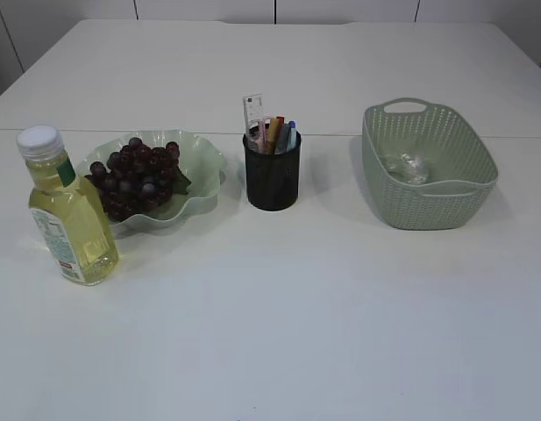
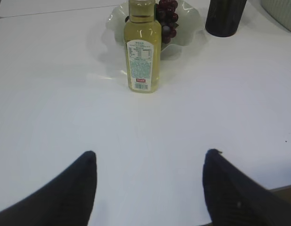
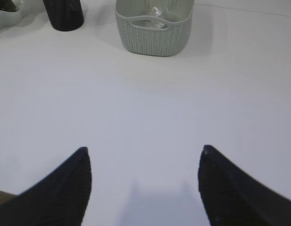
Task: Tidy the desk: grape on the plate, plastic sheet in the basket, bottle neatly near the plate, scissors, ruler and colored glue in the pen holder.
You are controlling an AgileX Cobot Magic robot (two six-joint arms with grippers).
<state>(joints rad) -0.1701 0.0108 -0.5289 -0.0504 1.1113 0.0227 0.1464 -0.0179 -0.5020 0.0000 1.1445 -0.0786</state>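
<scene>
Both jaws were held wide and empty; the bottle (image 2: 143,49), stood touching the plate (image 1: 204,162), could be toppled if nudged again.

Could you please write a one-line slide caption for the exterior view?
Tidied desk: bottle beside plate of grapes, filled pen holder, plastic sheet in basket.
</scene>
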